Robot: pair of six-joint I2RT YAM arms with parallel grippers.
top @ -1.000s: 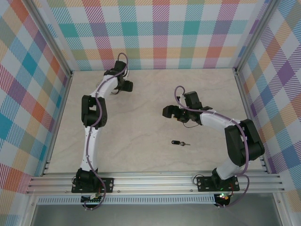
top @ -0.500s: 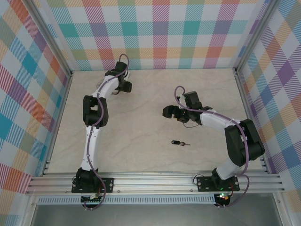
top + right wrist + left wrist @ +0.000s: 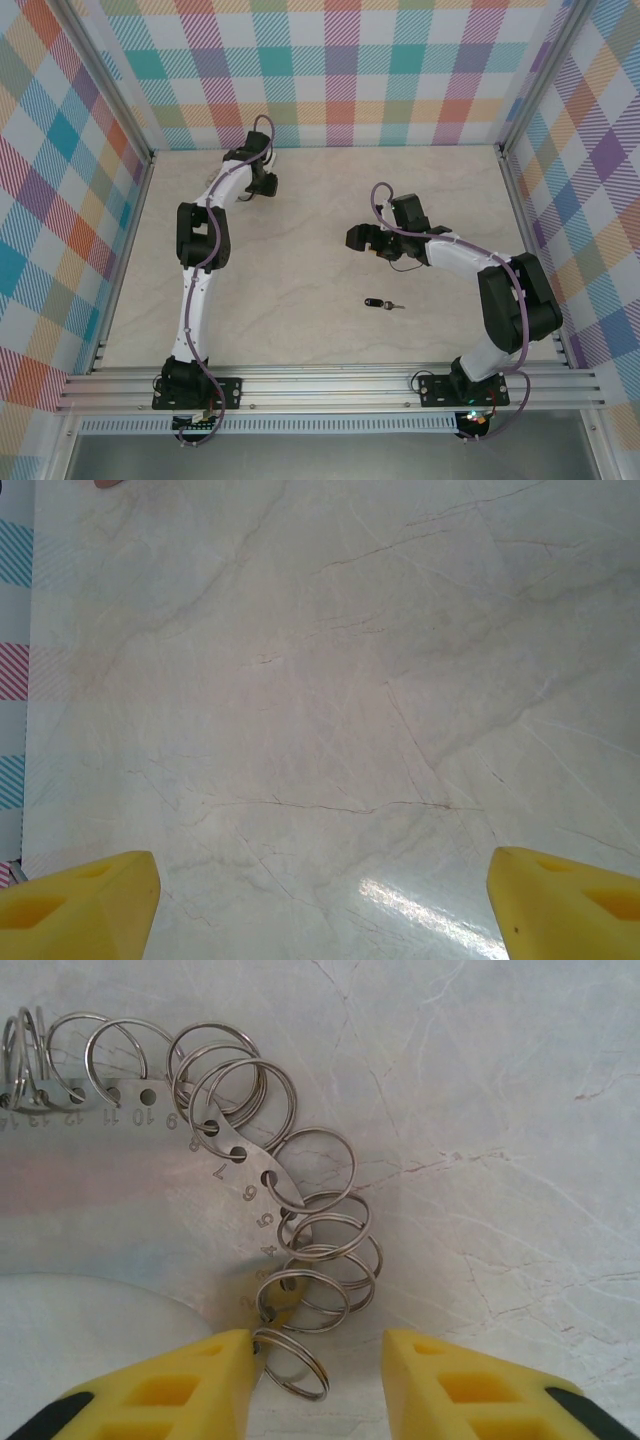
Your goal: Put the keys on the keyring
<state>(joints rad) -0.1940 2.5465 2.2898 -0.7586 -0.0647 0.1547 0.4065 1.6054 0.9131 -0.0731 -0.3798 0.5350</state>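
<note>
A pale, marble-veined table (image 3: 300, 240) is seen across the middle of the frame. Pastel plaid walls (image 3: 340, 70) are seen along the top, left and right edges. Ribbed metal rails (image 3: 330, 385) are laid across the bottom, just below the table.

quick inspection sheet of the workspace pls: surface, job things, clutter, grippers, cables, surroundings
surface: pale marbled tabletop, glossy
key: lies flat toward the front, nothing touching it
keyring: curved numbered strip hung with split rings, flat on the table
clutter: nothing seen
left gripper: jaws apart, the keyring's end ring between them
right gripper: wide open over bare table
cables: purple, running along both arms
surroundings: plaid walls, aluminium rail at the front
</note>
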